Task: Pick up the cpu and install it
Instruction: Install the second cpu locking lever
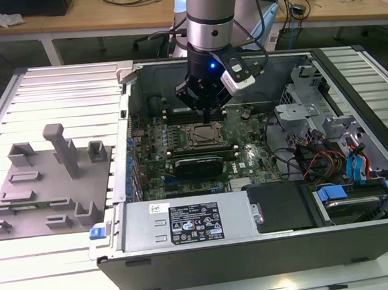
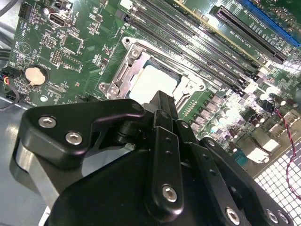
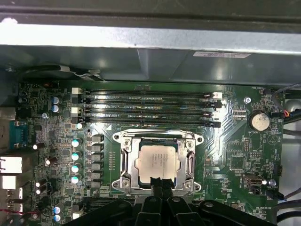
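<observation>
The cpu is a silvery square chip lying flat inside the metal-framed socket on the green motherboard. My gripper hangs just above the chip's edge, black fingers pressed together and shut with nothing between them. From the exterior view, the gripper sits inside the open computer case, directly over the socket. The gripper's body hides part of the socket's frame in both wrist views.
Memory slots run beside the socket, and a coin battery sits further along the board. A power supply, drive cage and coloured cables crowd the case. A grey fixture lies at the exterior view's left.
</observation>
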Robot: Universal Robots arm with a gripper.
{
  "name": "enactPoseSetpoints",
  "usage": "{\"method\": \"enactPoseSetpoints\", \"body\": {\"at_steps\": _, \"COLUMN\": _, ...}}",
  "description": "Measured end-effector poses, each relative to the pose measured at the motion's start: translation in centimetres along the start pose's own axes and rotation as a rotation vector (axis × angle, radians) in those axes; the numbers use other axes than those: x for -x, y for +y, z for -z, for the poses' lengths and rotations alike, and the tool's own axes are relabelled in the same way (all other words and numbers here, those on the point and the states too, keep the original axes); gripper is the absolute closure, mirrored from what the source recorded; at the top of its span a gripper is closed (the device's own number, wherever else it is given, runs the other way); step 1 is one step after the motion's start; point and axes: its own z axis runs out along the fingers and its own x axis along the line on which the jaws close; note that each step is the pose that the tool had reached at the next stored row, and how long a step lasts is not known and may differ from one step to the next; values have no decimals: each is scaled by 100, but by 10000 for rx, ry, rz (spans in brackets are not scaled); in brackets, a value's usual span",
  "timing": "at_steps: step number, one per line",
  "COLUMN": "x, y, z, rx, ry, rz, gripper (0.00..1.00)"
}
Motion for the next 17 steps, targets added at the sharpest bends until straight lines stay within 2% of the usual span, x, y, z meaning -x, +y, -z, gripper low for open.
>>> {"method": "enactPoseSetpoints", "body": {"at_steps": 7, "x": 0, "y": -1, "z": 2, "rx": -1, "ry": 0, "rz": -1, "gripper": 89}}
{"method": "enactPoseSetpoints", "body": {"at_steps": 8, "x": -1, "y": -47, "z": -1, "rx": -1, "ry": 0, "rz": 0, "gripper": 89}}
{"method": "enactPoseSetpoints", "body": {"at_steps": 10, "x": -4, "y": -194, "z": -7, "rx": 0, "ry": 0, "rz": 0, "gripper": 89}}
{"method": "enactPoseSetpoints", "body": {"at_steps": 17, "x": -7, "y": -307, "z": -15, "rx": 0, "ry": 0, "rz": 0, "gripper": 89}}
